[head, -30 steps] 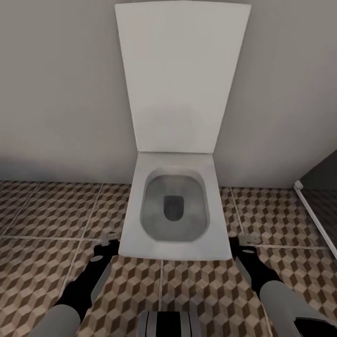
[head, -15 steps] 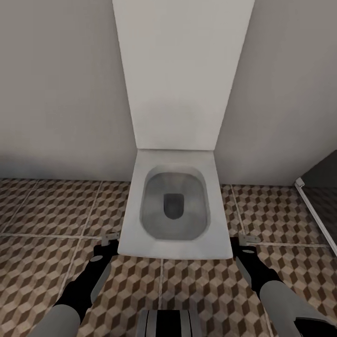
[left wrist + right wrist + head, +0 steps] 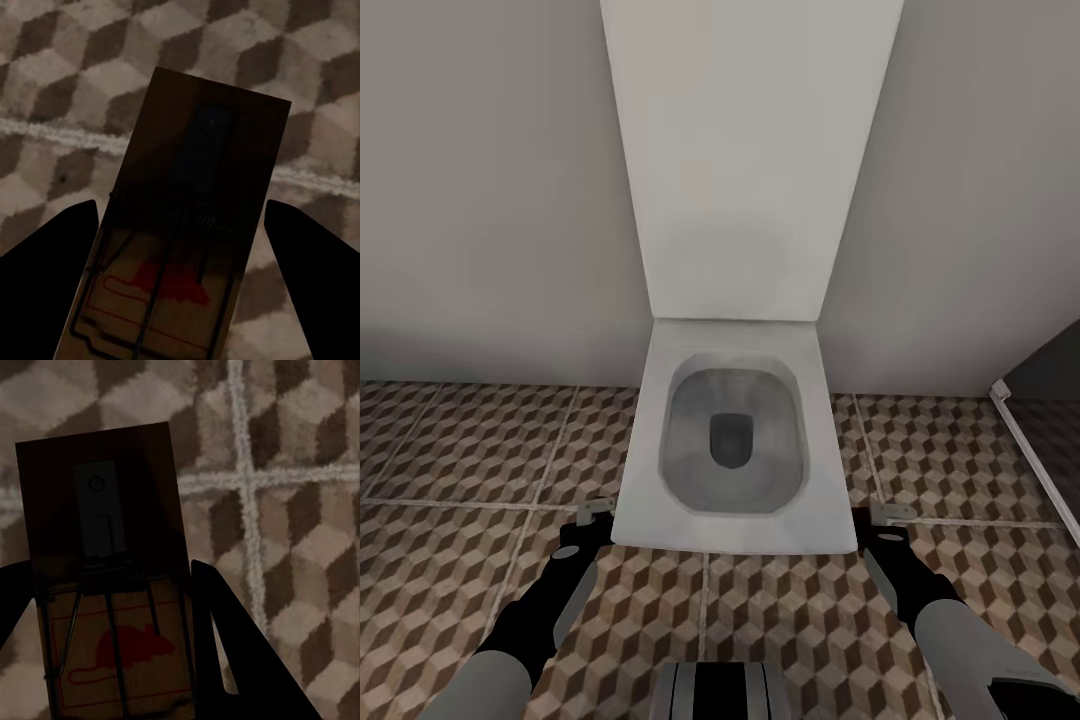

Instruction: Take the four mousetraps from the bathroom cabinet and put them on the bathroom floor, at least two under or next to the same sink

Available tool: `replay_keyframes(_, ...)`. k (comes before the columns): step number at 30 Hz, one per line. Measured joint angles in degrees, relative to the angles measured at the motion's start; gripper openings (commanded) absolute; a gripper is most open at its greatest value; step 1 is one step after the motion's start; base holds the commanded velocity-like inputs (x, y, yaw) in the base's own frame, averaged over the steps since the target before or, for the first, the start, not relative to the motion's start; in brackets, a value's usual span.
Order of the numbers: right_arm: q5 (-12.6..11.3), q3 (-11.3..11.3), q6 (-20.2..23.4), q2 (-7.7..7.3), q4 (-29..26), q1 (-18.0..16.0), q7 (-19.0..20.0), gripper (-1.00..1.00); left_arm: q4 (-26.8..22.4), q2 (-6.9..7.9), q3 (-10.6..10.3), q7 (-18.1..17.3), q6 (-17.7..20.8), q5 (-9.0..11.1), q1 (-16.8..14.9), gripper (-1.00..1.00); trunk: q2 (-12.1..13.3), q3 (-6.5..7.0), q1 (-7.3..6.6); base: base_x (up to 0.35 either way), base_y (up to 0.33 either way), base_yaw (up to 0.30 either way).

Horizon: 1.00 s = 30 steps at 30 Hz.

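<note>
Toilet (image 3: pixel 730 440) is dead centre in your head view, lid (image 3: pixel 745 160) up against the pale wall (image 3: pixel 480 200), bowl open and sitting over the cube-pattern bathroom floor (image 3: pixel 460 450). Your two arms come up on either side of the bowl's front edge: left gripper (image 3: pixel 593 512) just beside the front corner on your left, right gripper (image 3: pixel 890 513) just beside the front corner on your right. Both hang low over the tiles.

Each one is carrying a mousetrap. In the left wrist view, the left gripper (image 3: pixel 180 225) has a tan wooden mousetrap (image 3: pixel 180 247) sitting between its dark fingers (image 3: pixel 45 255), wire spring and red mark facing the camera, the far end of the board sticking out over a grout line. From that view alone you can't quite see the fingers touching the board's edges, but the board hangs between them above the floor, so it reads as gripped.

Same deal in the right wrist view: the right gripper (image 3: pixel 112 607) is clamped around the second mousetrap (image 3: pixel 109 585), red mouse print and wire clearly showing, one finger (image 3: pixel 240 652) pressed along its edge, grout lines crossing on the tiles beyond it.

A dark panel with a pale frame (image 3: pixel 1020 440) shows off to the toilet's right, by the wall.
</note>
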Motion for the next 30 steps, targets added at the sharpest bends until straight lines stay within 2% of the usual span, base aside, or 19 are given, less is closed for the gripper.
replay_keyframes(6, -0.02, -0.01, -0.06, -0.01, 0.0, 0.0, -0.09, -1.0, 0.0, 0.0, 0.02, 0.0, 0.0, -0.01, 0.0, -1.0, 0.0, 0.0, 0.0, 0.0, 0.0, 0.0)
replay_keyframes(28, -0.07, -0.02, -0.51, -0.09, 0.0, 0.0, -0.12, -1.0, 0.0, 0.0, 0.03, 0.0, 0.0, -0.04, 0.0, -1.0, -0.29, -4.87, 0.57, 0.0, 0.0, 0.0)
replay_keyframes(30, -0.06, -0.01, -0.52, -0.09, 0.0, 0.0, -0.12, -1.0, 0.0, 0.0, 0.03, 0.0, 0.0, -0.05, 0.0, -1.0, -0.3, -4.88, 0.57, 0.0, 0.0, 0.0)
